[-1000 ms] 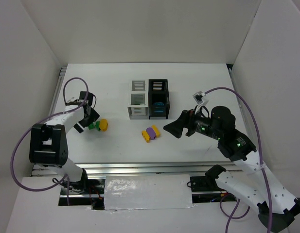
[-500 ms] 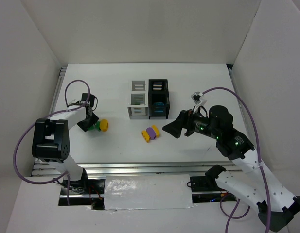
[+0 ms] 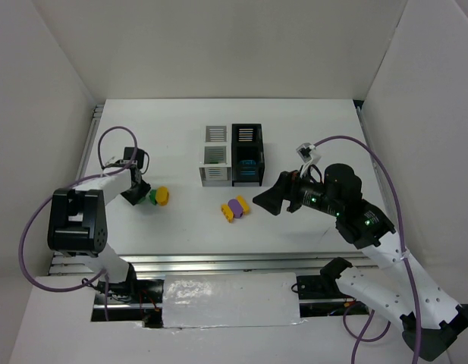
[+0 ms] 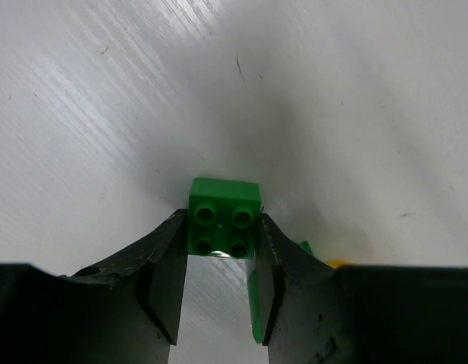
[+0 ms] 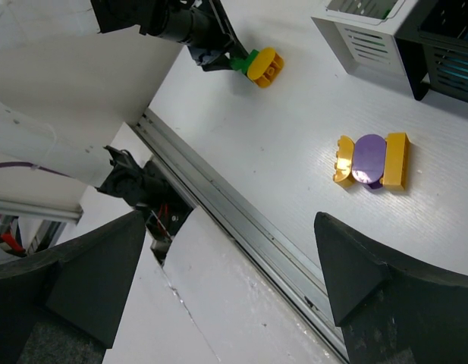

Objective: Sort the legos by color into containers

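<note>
The white tabletop point(image 3: 294, 129) fills the middle of the top view, with the containers point(image 3: 215, 175) just above centre. A cyan lego point(image 3: 248, 164) lies in the lower black bin. Right of centre, the right gripper point(image 3: 265, 202) hangs spread wide and holds nothing. At middle left, the left gripper point(image 4: 222, 239) is narrowed onto a green lego point(image 4: 224, 216), both fingers touching its sides. A yellow lego point(image 3: 162, 196) sits just beside it. Yellow and purple legos point(image 3: 235, 207) cluster below the containers.

Left fingers point(image 4: 164, 284) drawn in, now pinching the green lego point(image 4: 224, 216)
</note>
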